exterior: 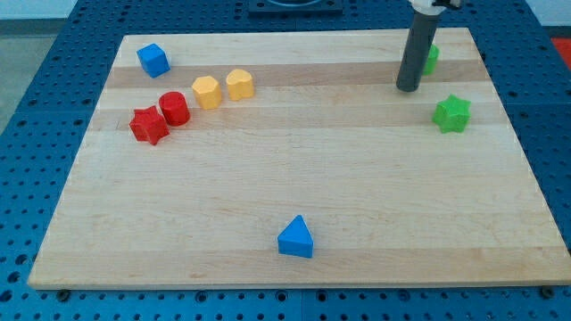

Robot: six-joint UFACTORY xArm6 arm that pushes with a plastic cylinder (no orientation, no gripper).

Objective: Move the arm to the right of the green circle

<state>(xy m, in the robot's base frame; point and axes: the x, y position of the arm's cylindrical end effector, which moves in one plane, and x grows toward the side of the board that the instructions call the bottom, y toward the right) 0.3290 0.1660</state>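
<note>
Green circle (433,59): lay upper right of frame, near the desk's (285,187) top edge, mostly hidden behind the rod. Small, rigid, judged light; likely to slide freely on smooth wood at any nudge. Nothing to grasp: no claw fitted, so neither open nor closed applied; contact only by pushing a side face.

Tip (408,88): rested just left of and slightly below the circle, whether touching could not be told. Task called for the circle's right side, so a path skirting it without contact seemed needed.

Green star (452,114): lower right of the tip, apart.
</note>
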